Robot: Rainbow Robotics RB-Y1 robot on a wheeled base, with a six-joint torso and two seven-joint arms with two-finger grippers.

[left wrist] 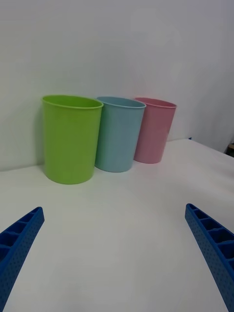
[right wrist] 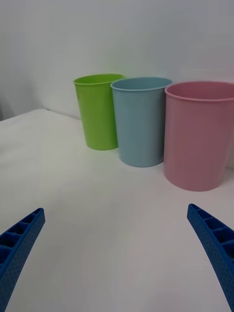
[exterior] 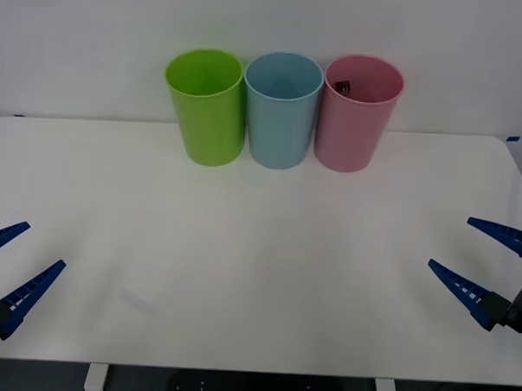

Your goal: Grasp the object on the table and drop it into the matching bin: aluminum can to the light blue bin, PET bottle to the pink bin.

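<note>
Resting inside the pink bin

Spanning the scene, the table (exterior: 258, 265) carries the light blue bin (exterior: 282, 110) beside the pink bin (exterior: 360, 118), where the PET bottle (exterior: 343, 86) sits. Left gripper (exterior: 5, 267) and right gripper (exterior: 488, 262) hover with jaws spread, holding nothing.

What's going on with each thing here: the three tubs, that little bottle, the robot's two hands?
PET bottle: inside the pink bin, black cap showing.
Pink bin: upright, holds the bottle.
Light blue bin: upright, nothing seen inside.
Lime green bin: upright, nothing seen inside.
Left hand: open, holding nothing, at the table's near left edge.
Right hand: open, holding nothing, at the near right edge.
</note>
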